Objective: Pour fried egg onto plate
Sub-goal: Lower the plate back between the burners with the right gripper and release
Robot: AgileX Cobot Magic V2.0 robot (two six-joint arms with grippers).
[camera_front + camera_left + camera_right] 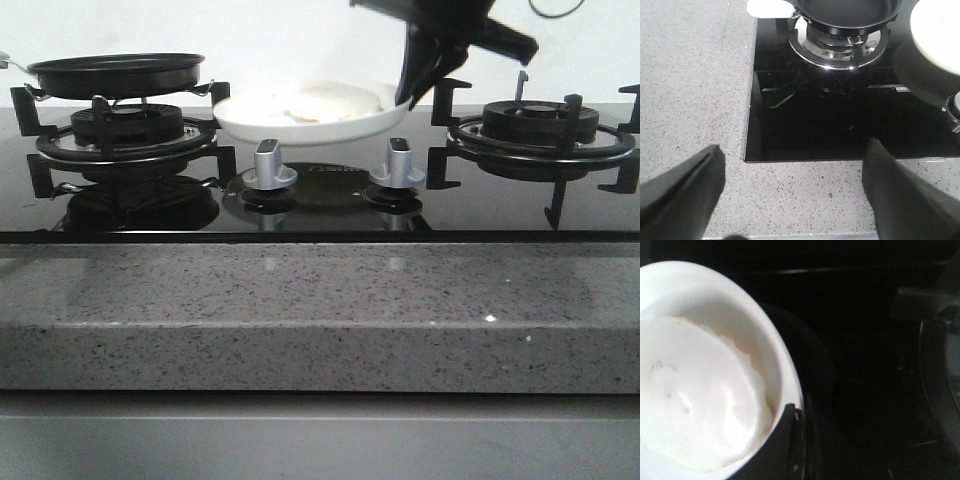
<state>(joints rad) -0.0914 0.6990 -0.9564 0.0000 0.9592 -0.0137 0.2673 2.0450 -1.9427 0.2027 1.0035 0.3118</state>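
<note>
The white plate (300, 128) is held up above the hob between the two burners, its right rim between my right gripper's jaws (415, 92). The pale fried egg (322, 100) lies flat inside it. In the right wrist view the egg (695, 395) fills most of the plate (740, 305), and one dark finger (785, 440) overlaps the rim; the other finger is hidden. The black frying pan (115, 72) rests empty on the left burner. My left gripper (794, 150) is open and empty above the speckled counter, short of the hob; the pan (850, 12) and the plate's edge (925, 45) lie beyond it.
Two silver knobs (270, 165) (398, 165) stand on the black glass hob in front of the plate. The right burner (540, 125) has raised pan supports. The pan's white handle (767, 7) points off the hob's left side. A grey stone counter edge (320, 310) runs along the front.
</note>
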